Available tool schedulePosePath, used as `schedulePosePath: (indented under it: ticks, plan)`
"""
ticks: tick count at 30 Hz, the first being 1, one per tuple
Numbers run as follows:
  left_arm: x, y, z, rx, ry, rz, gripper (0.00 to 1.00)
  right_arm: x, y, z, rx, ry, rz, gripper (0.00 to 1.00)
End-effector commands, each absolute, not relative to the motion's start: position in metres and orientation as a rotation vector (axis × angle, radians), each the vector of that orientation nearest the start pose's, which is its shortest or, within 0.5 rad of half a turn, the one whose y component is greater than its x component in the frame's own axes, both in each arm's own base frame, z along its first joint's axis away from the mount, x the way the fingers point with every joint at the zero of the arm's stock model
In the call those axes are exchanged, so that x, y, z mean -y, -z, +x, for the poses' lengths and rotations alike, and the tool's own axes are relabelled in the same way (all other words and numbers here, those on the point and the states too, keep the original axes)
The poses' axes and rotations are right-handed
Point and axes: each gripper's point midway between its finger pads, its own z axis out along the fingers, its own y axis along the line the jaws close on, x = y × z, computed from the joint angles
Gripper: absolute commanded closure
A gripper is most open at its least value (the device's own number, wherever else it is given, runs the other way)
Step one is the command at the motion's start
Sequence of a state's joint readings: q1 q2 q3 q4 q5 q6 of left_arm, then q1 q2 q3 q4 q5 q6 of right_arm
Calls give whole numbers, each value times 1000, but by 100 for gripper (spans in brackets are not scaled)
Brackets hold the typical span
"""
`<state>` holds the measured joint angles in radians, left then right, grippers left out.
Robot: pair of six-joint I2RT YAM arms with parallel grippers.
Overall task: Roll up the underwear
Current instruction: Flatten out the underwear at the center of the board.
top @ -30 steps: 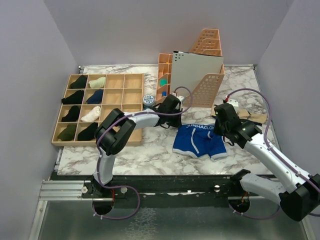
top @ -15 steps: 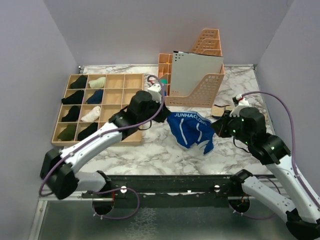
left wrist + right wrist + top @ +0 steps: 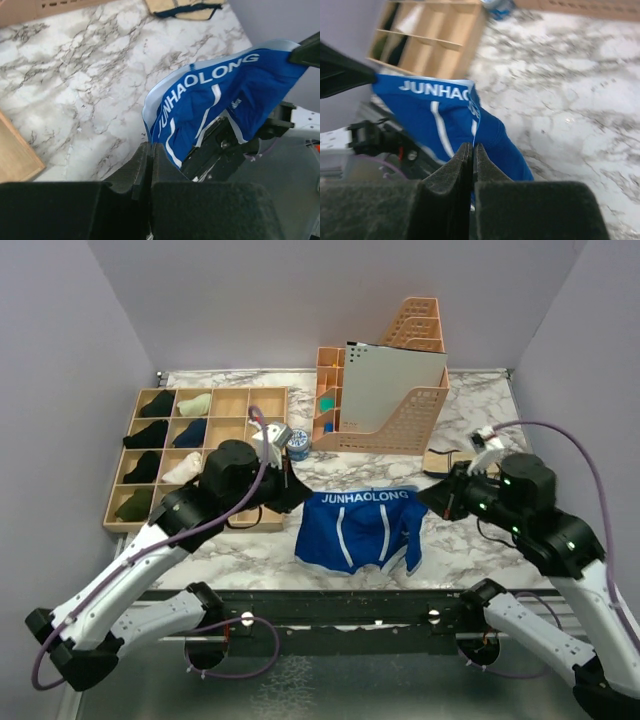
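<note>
The blue underwear [image 3: 358, 528] with a light waistband reading JUNHAOLONG hangs stretched in the air over the front part of the table. My left gripper [image 3: 298, 496] is shut on the waistband's left corner, and the underwear also shows in the left wrist view [image 3: 215, 100]. My right gripper [image 3: 432, 502] is shut on the waistband's right corner, and the underwear shows in the right wrist view [image 3: 447, 120]. The legs hang down toward the front rail.
A wooden grid box [image 3: 228, 440] with rolled socks stands at the left. An orange file holder [image 3: 415, 400] and small drawer unit [image 3: 328, 390] stand at the back. A tan garment [image 3: 182, 7] lies at the right. A small blue roll [image 3: 297, 443] sits by the box.
Both grippers lifted the underwear off the table, pulled it toward the near edge and stretched its waistband out flat between them; the arms drew back and apart.
</note>
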<state>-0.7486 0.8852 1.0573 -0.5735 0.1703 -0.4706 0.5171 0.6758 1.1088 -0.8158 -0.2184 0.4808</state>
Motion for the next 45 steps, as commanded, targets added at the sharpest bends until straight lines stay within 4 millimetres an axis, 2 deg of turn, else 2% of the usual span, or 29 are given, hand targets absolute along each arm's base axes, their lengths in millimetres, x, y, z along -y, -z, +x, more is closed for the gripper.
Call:
schedulePosePath:
  ticks: [1,3,5,8,11,15,19,20,21,22,23,24,25,26,27,30,33,36,38,40,43,45]
  plan:
    - [243,-236,209,-2266,749,431,100,-137,-211,216,-2338,-467,-42,93]
    - [252,-211,234,-2325,641,436,100,-136,-169,242,-2442,-340,-26,93]
    - [268,-187,255,-2355,601,494,100,-137,-144,264,-2488,-308,-33,93]
    - [283,-159,287,-2376,550,509,100,-128,-135,296,-2456,-301,8,92]
    - [289,-144,315,-2377,540,487,100,-111,-126,318,-2475,-254,45,91]
    - [290,-142,341,-2356,519,480,100,-99,-119,333,-2484,-173,43,88]
    - [284,-140,371,-2327,476,480,100,-88,-112,347,-2456,-90,67,80]
    - [281,-137,379,-2331,458,470,95,-86,-112,351,-2452,-70,71,70]
    - [278,-127,385,-2361,438,465,82,-84,-112,354,-2449,-52,80,62]
    - [274,-122,388,-2388,407,456,73,-83,-112,356,-2451,-38,89,60]
    - [269,-117,389,-2409,379,443,53,-81,-113,356,-2452,-29,95,60]
    - [268,-115,388,-2420,374,442,30,-79,-116,355,-2449,-15,106,57]
    - [268,-115,385,-2426,381,446,12,-76,-119,353,-2440,0,125,50]
    - [268,-118,381,-2424,396,447,2,-71,-123,351,-2428,22,146,40]
    - [266,-122,378,-2416,401,440,1,-66,-127,347,-2412,36,169,35]
    - [260,-136,365,-2405,420,429,1,-66,-125,324,-2415,-29,202,34]
    - [269,-149,335,-2389,575,470,1,-79,-110,289,-2450,-188,252,34]
    - [279,-152,300,-2364,692,528,1,-82,-91,260,-2475,-266,359,34]
    - [289,-149,279,-2361,802,553,1,-84,-81,246,-2472,-317,419,36]
    - [294,-136,259,-2386,874,578,1,-86,-74,240,-2457,-352,447,38]
    - [285,-110,243,-2462,818,527,1,-80,-64,233,-2481,-314,495,39]
    - [274,-99,237,-2500,769,461,5,-79,-56,228,-2511,-301,514,40]
